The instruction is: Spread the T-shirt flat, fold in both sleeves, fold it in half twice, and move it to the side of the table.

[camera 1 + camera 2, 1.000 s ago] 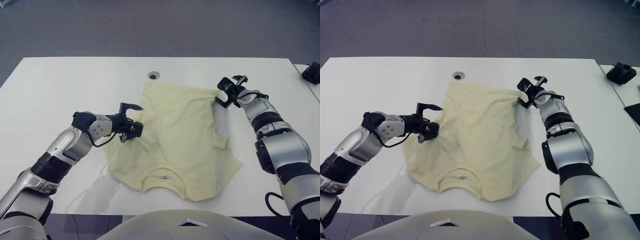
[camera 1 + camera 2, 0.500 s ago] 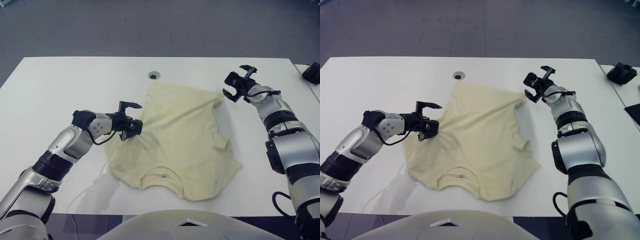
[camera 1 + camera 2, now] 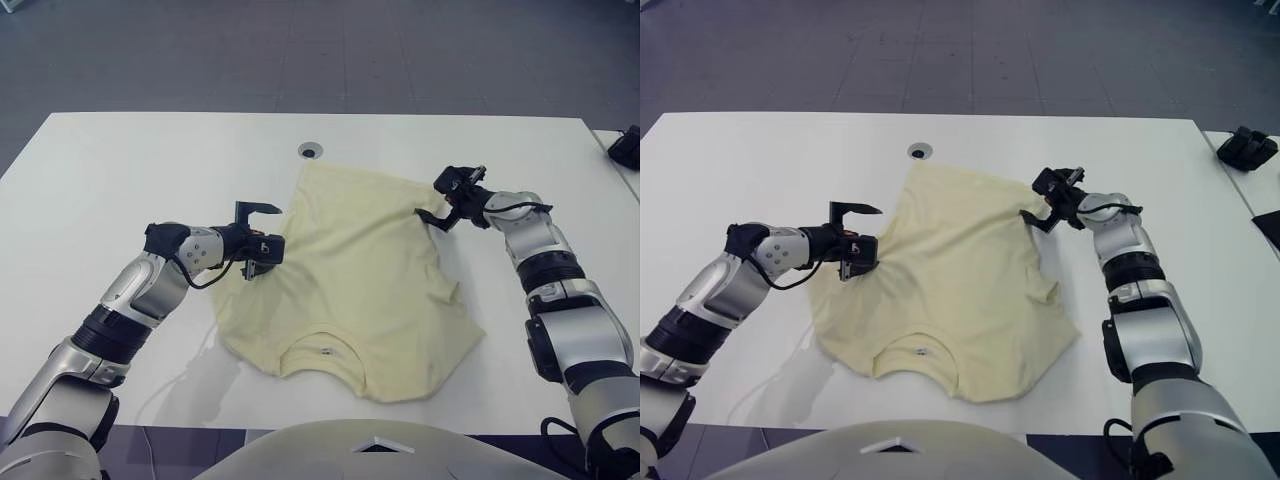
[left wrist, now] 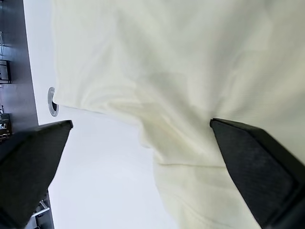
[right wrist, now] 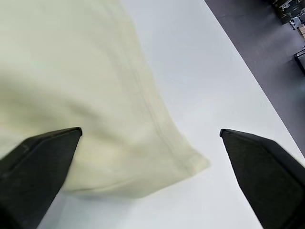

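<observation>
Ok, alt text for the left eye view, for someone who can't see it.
A pale yellow T-shirt lies rumpled on a white table, collar toward the robot. The left gripper is open at its left edge, the right gripper open at its far right corner.

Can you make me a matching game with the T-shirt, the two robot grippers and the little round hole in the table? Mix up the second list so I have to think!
Things:
1. T-shirt
2. left gripper
3. right gripper
4. round hole

Where or how:
A. open, at the shirt's far right corner
B. pale yellow and wrinkled, collar toward the robot
C. open, at the shirt's left edge
D. set in the white table, just past the shirt's far edge

Right pairs: 1-B, 2-C, 3-A, 4-D.
</observation>
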